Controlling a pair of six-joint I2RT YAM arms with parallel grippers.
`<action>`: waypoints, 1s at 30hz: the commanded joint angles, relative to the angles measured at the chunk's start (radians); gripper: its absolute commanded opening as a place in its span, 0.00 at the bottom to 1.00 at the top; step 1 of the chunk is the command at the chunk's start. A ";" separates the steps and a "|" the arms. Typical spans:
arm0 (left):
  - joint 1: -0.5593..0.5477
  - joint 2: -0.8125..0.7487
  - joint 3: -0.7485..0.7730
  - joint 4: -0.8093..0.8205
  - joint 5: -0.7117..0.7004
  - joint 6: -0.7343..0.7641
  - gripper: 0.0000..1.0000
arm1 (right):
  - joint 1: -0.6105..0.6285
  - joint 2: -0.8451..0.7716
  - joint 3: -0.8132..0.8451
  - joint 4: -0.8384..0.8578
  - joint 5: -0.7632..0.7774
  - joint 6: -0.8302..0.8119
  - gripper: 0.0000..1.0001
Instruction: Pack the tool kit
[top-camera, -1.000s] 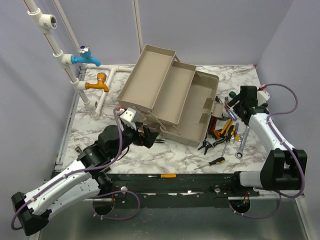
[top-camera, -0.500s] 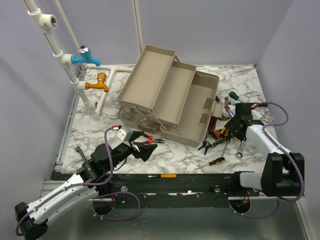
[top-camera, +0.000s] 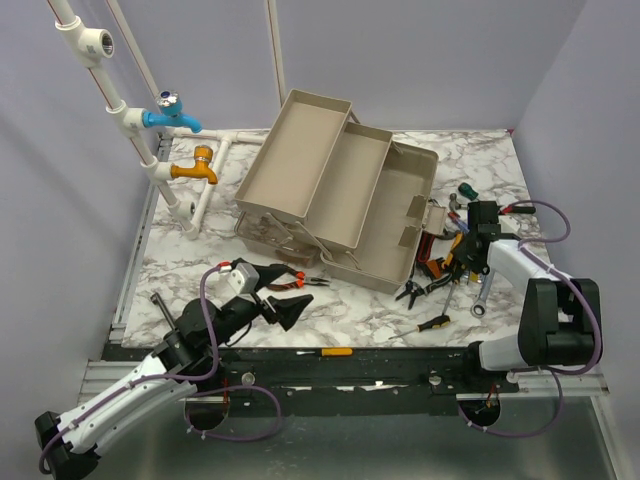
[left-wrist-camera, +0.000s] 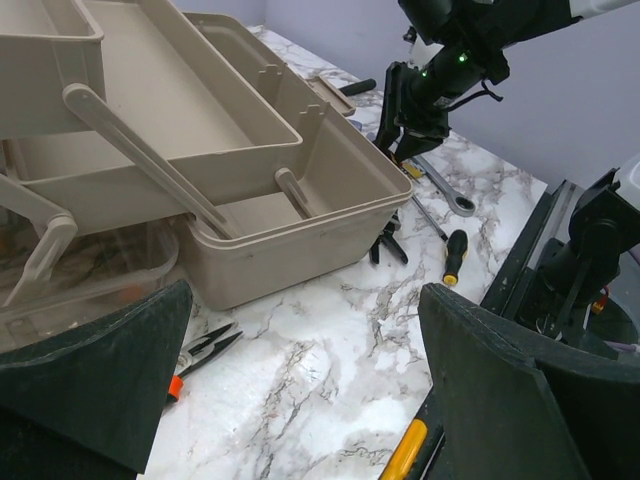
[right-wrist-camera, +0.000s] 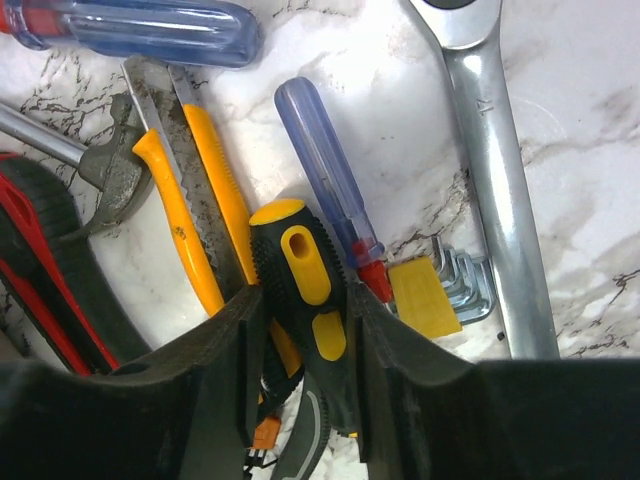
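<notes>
The beige toolbox (top-camera: 340, 190) stands open at the table's middle with its fold-out trays raised; it also shows in the left wrist view (left-wrist-camera: 200, 130). My left gripper (top-camera: 290, 305) is open and empty, over the marble in front of the box (left-wrist-camera: 310, 400). Pliers with black-and-orange handles (top-camera: 300, 282) lie just beyond it (left-wrist-camera: 200, 350). My right gripper (top-camera: 470, 252) is down in the tool pile right of the box. In the right wrist view it (right-wrist-camera: 305, 300) is shut on a black-and-yellow screwdriver handle (right-wrist-camera: 310, 270).
Around the held handle lie a blue screwdriver (right-wrist-camera: 325, 170), a silver wrench (right-wrist-camera: 490, 170), a yellow hex-key set (right-wrist-camera: 440, 290) and yellow-handled tools. A small screwdriver (top-camera: 428, 324) lies near the front edge. White pipes with blue (top-camera: 170, 115) and orange taps stand at the back left.
My left arm has drawn back from the toolbox toward the near edge, leaving the pliers on the table. My right gripper has come down into the tool pile and closed on the screwdriver handle.
</notes>
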 joint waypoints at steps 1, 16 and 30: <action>-0.003 -0.026 -0.013 0.031 0.017 0.015 0.99 | -0.006 0.050 -0.016 0.026 -0.019 -0.009 0.37; -0.003 -0.055 -0.032 0.046 0.018 0.023 0.99 | -0.006 -0.271 0.135 -0.192 0.043 -0.123 0.12; -0.003 0.185 0.161 0.069 0.141 -0.035 0.99 | -0.006 -0.571 0.145 0.182 -0.641 -0.197 0.02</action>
